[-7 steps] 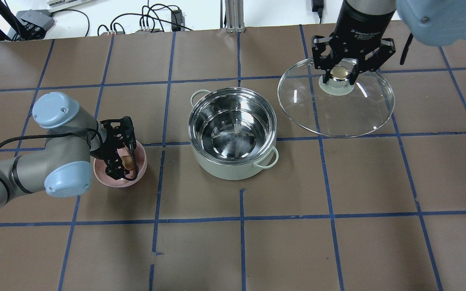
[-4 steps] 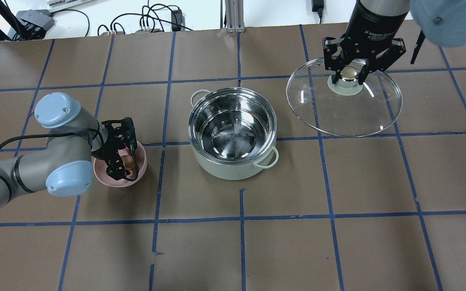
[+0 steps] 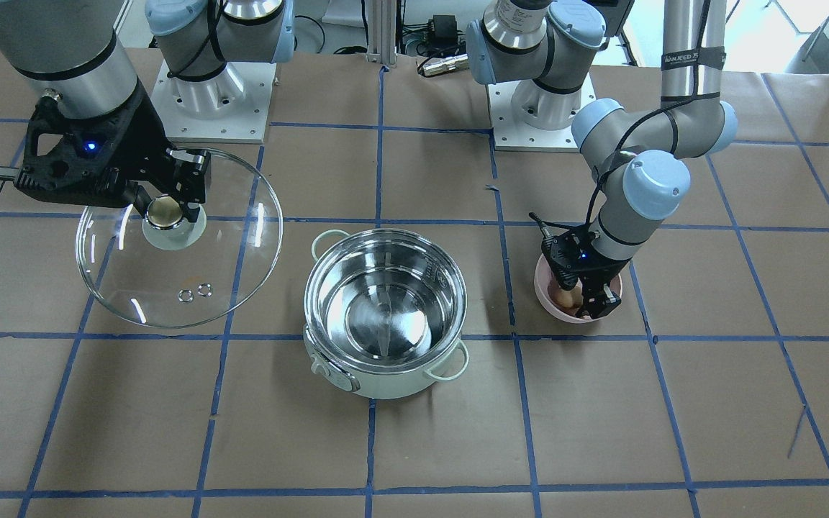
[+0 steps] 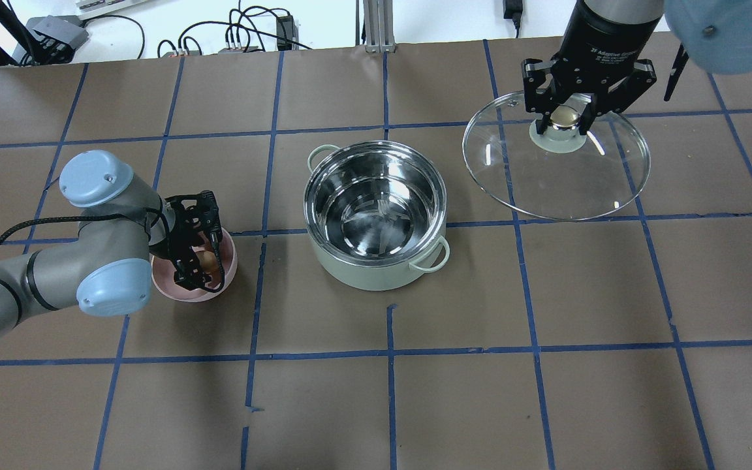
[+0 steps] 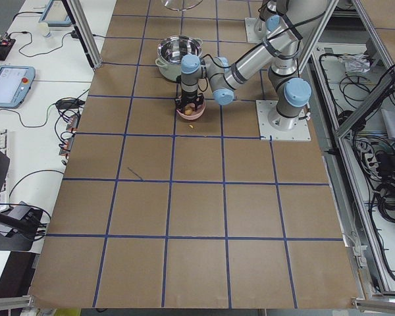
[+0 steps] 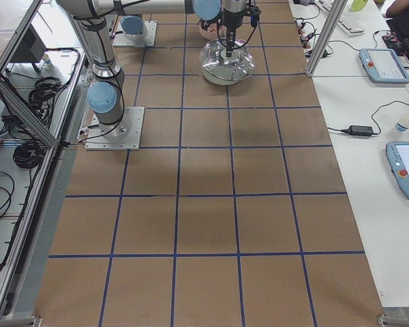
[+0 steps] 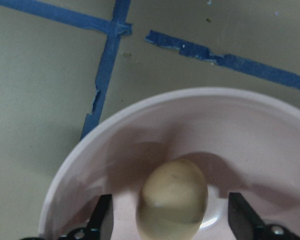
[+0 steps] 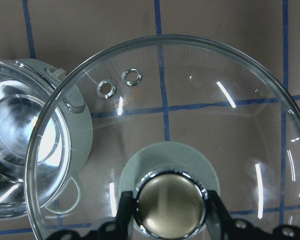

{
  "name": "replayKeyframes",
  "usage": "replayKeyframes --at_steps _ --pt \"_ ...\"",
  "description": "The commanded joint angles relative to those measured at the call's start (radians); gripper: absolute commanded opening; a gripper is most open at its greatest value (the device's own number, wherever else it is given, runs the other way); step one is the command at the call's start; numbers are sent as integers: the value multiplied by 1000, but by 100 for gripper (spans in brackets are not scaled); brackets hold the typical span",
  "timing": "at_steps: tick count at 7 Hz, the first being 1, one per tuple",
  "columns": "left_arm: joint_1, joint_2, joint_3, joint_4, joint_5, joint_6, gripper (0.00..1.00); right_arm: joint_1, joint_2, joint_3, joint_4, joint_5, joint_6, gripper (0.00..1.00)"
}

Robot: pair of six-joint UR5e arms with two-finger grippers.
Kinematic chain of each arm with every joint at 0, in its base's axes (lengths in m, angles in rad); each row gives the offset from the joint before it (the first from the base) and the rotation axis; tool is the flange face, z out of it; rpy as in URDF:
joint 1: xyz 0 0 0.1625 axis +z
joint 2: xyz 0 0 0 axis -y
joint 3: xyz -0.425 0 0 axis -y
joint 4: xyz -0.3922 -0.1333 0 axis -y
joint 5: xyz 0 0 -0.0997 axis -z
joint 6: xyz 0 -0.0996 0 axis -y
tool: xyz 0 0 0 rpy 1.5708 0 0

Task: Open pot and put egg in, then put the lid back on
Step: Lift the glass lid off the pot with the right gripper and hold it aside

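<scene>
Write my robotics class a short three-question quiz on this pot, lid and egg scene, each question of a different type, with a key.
1. True or false: the pot is uncovered and empty, and the lid is held off to one side.
2. Where does the egg lie? A in the pot; B in the pink bowl; C on the lid.
3. Fill in: the right gripper is shut on the lid's ____.
Key: 1 true; 2 B; 3 knob.

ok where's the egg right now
The egg sits in the pink bowl, left of the pot in the overhead view, inside the open left end effector.
</scene>
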Motion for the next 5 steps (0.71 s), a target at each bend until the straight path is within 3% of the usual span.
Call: replayKeyframes --at_steps 1,3,5 --pt "1 -12 4 0 2 7 41 -1 1 4 1 0 -1 9" --pt "-1 -12 7 0 0 9 27 -1 1 2 4 0 -1 10" --pt "-1 -9 7 0 0 13 22 -1 1 4 4 -1 -2 10"
